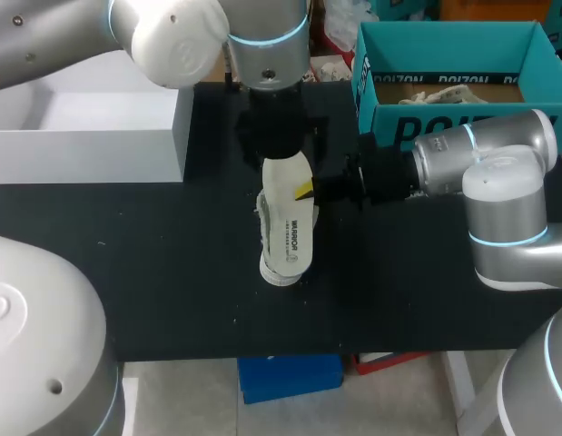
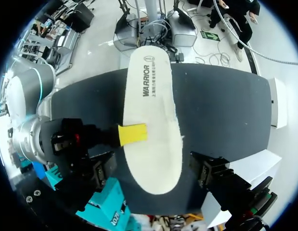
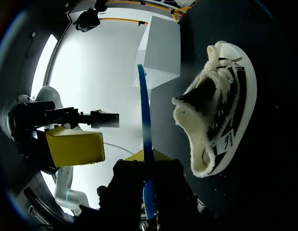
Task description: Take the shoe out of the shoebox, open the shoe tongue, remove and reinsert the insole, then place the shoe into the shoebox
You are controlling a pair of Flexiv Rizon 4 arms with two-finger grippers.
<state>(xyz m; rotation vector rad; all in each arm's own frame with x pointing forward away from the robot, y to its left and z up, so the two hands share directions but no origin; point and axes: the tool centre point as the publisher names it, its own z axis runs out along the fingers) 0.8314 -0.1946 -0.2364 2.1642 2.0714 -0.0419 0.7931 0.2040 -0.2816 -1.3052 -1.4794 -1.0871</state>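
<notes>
A white insole (image 1: 288, 222) hangs above the black table, its printed top side facing the left wrist camera (image 2: 151, 120). My right gripper (image 1: 308, 191) comes in from the right and is shut on the insole's edge; one of its yellow tips (image 2: 133, 134) lies on the insole. In the right wrist view the insole (image 3: 146, 125) shows edge-on as a thin blue strip between my right gripper's fingers (image 3: 146, 161). My left gripper (image 2: 154, 168) hovers over the insole's toe end, open wide, fingers either side. The black-and-white fleece-lined shoe (image 3: 221, 120) lies on the table under the insole.
The teal shoebox (image 1: 444, 41) stands open at the back right with the other shoe inside. A white box (image 1: 90, 127) sits at the back left. The black mat (image 1: 172, 272) extends to the table's front edge.
</notes>
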